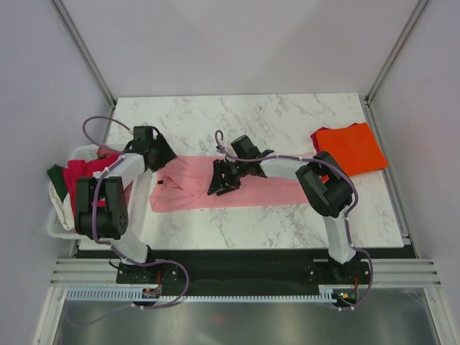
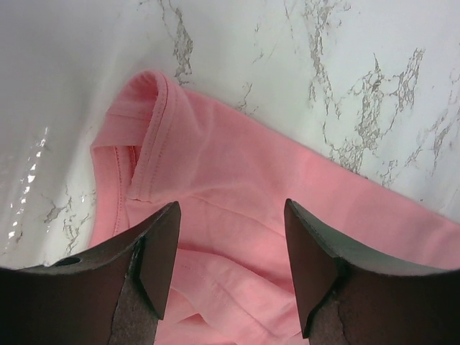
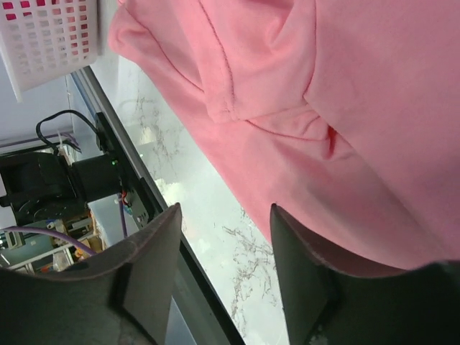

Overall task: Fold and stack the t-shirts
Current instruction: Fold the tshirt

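A light pink t-shirt (image 1: 198, 188) lies spread across the middle of the marble table, bunched at its left end. My left gripper (image 1: 162, 152) is open just above its left, collar end (image 2: 144, 136); the pink cloth (image 2: 237, 237) shows between the fingers. My right gripper (image 1: 219, 185) is open over the shirt's middle, near its front edge (image 3: 302, 215), holding nothing. A folded bright orange t-shirt (image 1: 351, 147) lies at the back right. Crimson-red (image 1: 75, 176), dark green (image 1: 56, 174) and cream (image 1: 61, 205) shirts sit in the basket at the left.
The white plastic basket (image 1: 59, 228) hangs at the table's left edge; it also shows in the right wrist view (image 3: 50, 36). The table's black front rail and cabling (image 3: 79, 180) lie below the shirt's front edge.
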`<state>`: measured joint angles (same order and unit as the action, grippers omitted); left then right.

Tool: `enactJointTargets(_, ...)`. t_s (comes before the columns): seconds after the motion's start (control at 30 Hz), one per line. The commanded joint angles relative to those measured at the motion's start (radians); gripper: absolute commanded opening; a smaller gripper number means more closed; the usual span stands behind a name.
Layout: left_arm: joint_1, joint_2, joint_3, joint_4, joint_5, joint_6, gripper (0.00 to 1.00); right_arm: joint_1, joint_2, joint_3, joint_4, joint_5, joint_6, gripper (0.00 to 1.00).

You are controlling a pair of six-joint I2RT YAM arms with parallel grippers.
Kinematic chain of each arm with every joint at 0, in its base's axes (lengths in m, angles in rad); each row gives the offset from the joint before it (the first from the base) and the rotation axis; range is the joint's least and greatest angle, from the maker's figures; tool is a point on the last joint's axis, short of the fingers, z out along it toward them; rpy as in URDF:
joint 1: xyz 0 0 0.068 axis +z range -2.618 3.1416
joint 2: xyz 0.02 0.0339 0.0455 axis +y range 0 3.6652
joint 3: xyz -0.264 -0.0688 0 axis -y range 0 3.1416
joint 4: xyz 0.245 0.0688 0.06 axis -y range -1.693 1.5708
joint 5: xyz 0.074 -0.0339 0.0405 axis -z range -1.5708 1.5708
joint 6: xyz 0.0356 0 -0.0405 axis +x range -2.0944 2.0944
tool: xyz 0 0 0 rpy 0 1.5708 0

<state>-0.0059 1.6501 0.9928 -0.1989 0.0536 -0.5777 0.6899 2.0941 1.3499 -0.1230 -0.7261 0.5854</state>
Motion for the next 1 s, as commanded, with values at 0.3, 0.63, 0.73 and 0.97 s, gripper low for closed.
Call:
enactJointTargets(0.3,0.004,-0.085,-0.028,0.042,-0.029,-0.024,0.67,0.048,0.085,0.27,0.079,0.102,0.008,0.64)
enactJointTargets(0.63,0.004,-0.18,-0.074,-0.002,-0.095,-0.031,0.66,0.105,0.077,0.231,0.058,0.373,0.106,0.5)
enactJointTargets(0.73,0.004,-0.223,-0.095,-0.011,-0.129,-0.053,0.66,0.14,-0.017,0.042,0.206,0.473,0.245,0.48)
enactJointTargets(0.97,0.004,-0.302,-0.137,-0.017,-0.159,-0.093,0.66,0.198,-0.088,-0.138,0.362,0.596,0.412,0.47)
